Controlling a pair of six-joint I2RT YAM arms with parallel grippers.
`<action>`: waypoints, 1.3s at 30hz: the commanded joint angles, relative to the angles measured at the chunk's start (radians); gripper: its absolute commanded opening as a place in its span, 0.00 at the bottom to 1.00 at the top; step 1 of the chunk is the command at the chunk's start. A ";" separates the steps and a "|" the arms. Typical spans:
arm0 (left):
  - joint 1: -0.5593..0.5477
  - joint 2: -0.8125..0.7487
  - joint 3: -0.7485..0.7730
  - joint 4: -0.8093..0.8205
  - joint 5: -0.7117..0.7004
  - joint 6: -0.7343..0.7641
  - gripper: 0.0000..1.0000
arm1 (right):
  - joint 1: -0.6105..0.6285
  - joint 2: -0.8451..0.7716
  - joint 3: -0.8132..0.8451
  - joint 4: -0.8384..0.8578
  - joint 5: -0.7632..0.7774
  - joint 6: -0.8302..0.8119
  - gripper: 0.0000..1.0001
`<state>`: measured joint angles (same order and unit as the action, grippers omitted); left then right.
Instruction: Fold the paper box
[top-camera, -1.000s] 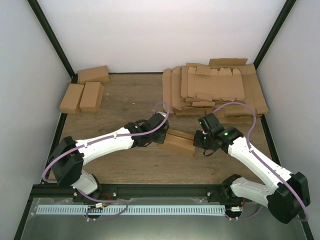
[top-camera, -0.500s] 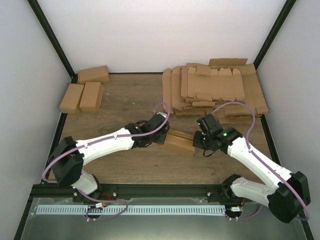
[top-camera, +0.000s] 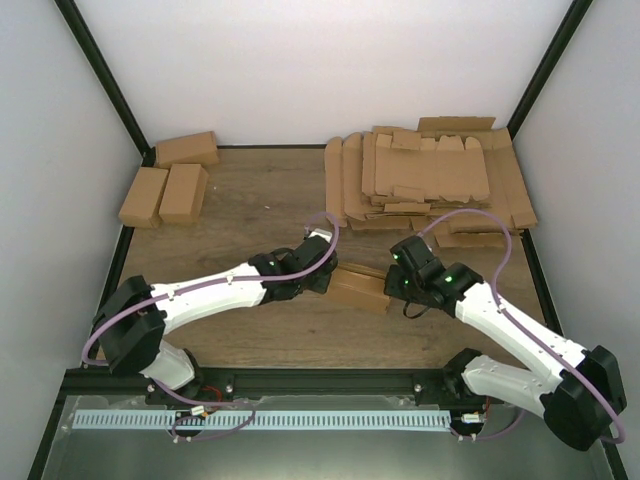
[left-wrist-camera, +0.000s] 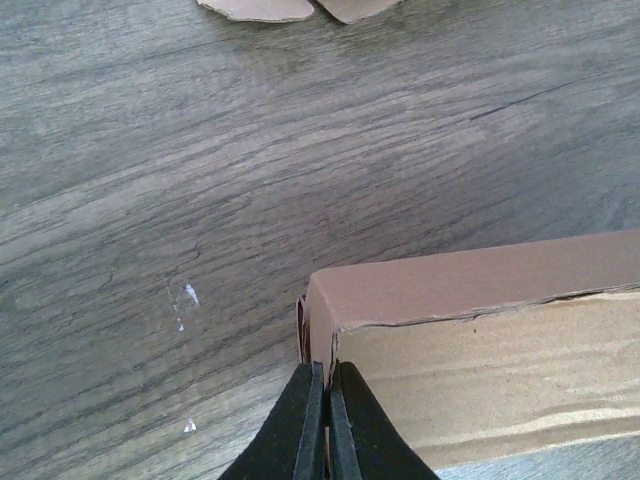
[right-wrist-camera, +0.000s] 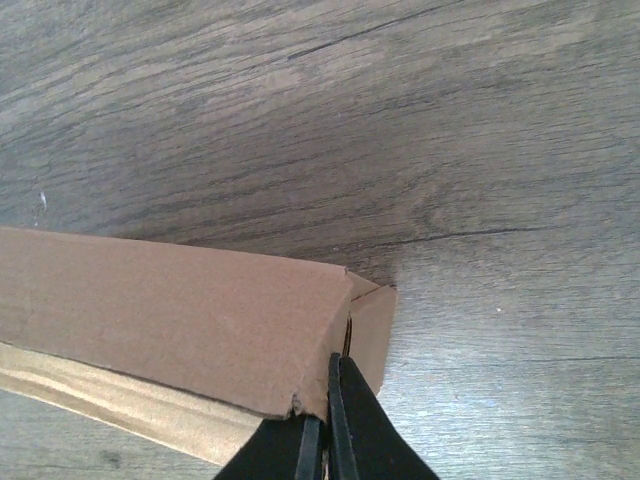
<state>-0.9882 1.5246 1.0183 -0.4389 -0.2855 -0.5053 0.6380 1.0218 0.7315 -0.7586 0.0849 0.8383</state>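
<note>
The paper box (top-camera: 358, 285) lies as a folded brown carton on the wooden table between my two arms. My left gripper (top-camera: 326, 279) is at its left end and my right gripper (top-camera: 391, 286) at its right end. In the left wrist view the black fingers of the left gripper (left-wrist-camera: 327, 370) are shut on a thin cardboard edge at the corner of the box (left-wrist-camera: 480, 340). In the right wrist view the right gripper (right-wrist-camera: 326, 388) is shut on the edge of the top panel of the box (right-wrist-camera: 180, 320), beside a small end flap (right-wrist-camera: 372, 330).
A big stack of flat cardboard blanks (top-camera: 430, 185) fills the back right. Three folded cartons (top-camera: 165, 192) sit at the back left. White walls and black frame posts close in the table on three sides.
Both arms have shifted slightly, the right wrist edging left and the left arm settling lower. The box stays in the same place with both grippers shut on its ends.
</note>
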 joint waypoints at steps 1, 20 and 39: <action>-0.014 0.008 -0.045 -0.079 0.014 -0.021 0.04 | 0.046 0.043 -0.029 -0.110 0.022 0.045 0.01; -0.077 -0.095 -0.161 0.012 -0.072 -0.084 0.04 | 0.187 0.073 -0.040 -0.101 0.122 0.134 0.02; -0.094 -0.110 -0.147 -0.009 -0.116 -0.096 0.04 | 0.187 -0.024 0.058 -0.130 0.182 0.080 0.19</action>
<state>-1.0744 1.4181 0.8730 -0.3801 -0.3992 -0.5926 0.8173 0.9928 0.7452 -0.8654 0.2173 0.9257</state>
